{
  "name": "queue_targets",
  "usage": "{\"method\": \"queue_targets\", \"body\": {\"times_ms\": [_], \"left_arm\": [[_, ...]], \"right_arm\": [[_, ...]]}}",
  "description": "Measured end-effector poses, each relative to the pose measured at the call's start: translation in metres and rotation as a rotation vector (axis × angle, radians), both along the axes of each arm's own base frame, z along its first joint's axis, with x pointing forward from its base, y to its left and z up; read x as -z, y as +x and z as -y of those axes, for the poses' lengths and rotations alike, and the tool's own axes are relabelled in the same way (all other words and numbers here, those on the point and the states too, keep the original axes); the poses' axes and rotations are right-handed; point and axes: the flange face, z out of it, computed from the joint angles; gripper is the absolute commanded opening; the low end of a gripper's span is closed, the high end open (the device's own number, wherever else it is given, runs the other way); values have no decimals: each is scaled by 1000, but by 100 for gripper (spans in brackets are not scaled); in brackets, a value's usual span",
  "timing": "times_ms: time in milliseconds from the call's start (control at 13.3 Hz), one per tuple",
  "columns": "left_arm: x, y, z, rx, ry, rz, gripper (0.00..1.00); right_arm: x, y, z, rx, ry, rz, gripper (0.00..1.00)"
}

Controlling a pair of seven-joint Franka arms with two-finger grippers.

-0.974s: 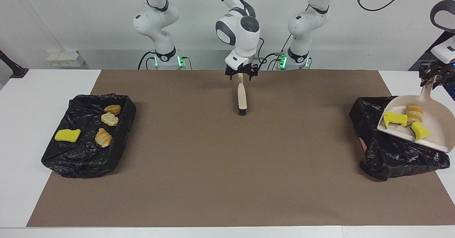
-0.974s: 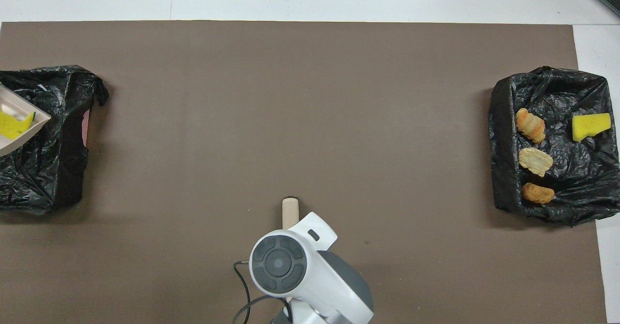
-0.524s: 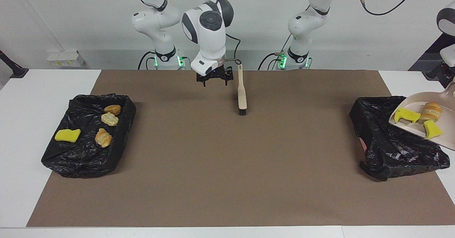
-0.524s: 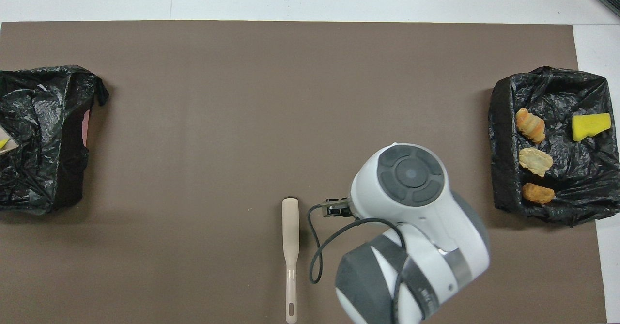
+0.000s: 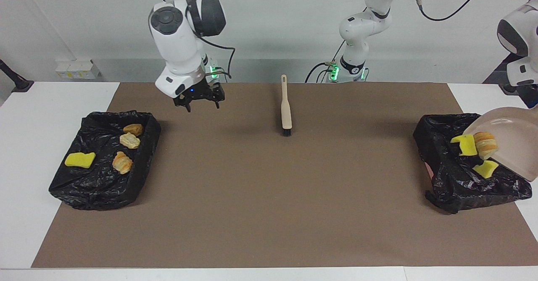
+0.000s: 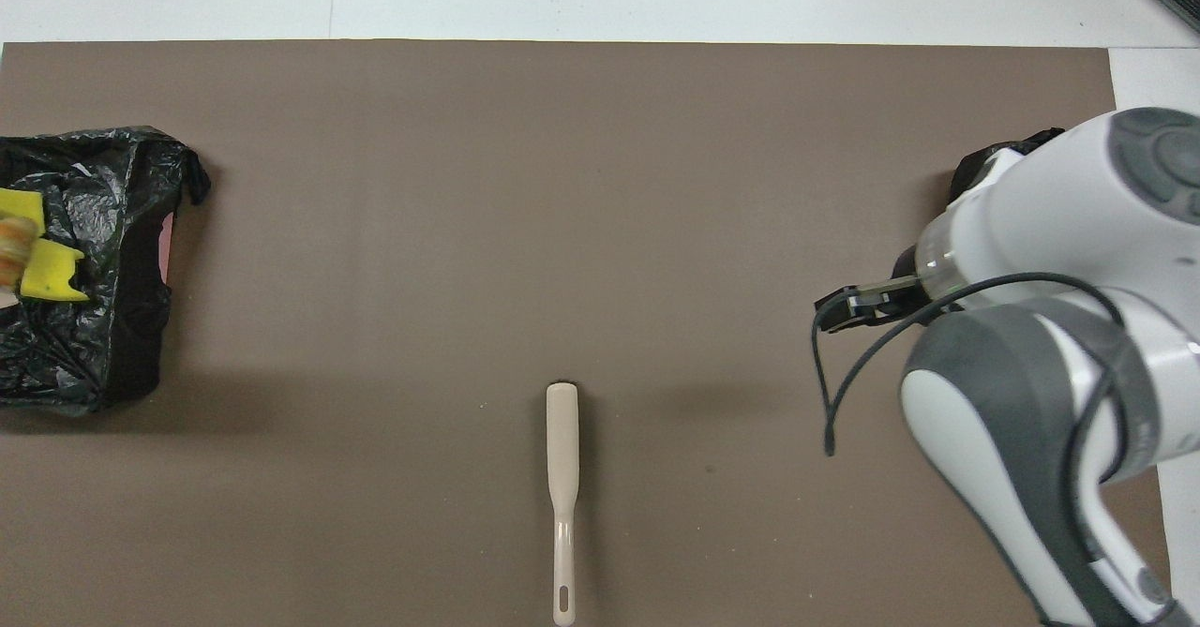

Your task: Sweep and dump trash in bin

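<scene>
The left gripper, hidden off-frame, clamps the tilted dustpan (image 5: 510, 136) over a black bin bag (image 5: 454, 180); trash (image 5: 477, 144) spills in. Right gripper (image 5: 197, 102), wide open and empty, hangs beside the other bag (image 5: 84, 188).

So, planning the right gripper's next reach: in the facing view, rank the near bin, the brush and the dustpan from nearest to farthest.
From the right gripper:
1. Bin, right arm's end, just beside it.
2. Brush, mid-table.
3. Dustpan, left arm's end.

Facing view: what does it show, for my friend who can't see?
A tilted dustpan tips yellow and bread trash into a black bin. The brush lies on the mat, and the open right gripper hangs near another bin.
</scene>
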Motion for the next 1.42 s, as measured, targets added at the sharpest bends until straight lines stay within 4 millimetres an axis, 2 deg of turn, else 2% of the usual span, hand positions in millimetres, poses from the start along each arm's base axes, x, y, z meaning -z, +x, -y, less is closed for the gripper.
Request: {"method": "queue_targets", "body": {"times_ms": [225,375,524,674,899,974,1049,1199,1423], "left_arm": [[-3,5,9,43,108,-50,0],[-3,9,24,54,130,-73,0],[-7,9,28,60,134,-75,0],[-20,9,26,86,138,-93,0],[-58,7,27,132,151,-102,0],[-66,7,33,136,135,-93,0],[-67,7,43,134,79,-81,0],[-53,5,62,58,-144,-7,0],[-47,-2,93,-214,-396,182,0]], "right_arm": [[-24,9,66,-43,-11,14,100],[-34,9,94,-19,-10,10,100],[-52,7,114,19,-10,9,100],[-70,6,121,55,-12,24,100],[-72,6,119,101,-14,30,100],[-72,6,118,104,-14,29,100],[-72,6,118,108,-14,27,100],[-72,6,118,115,-14,27,100],[-72,6,110,101,-14,28,100]]}}
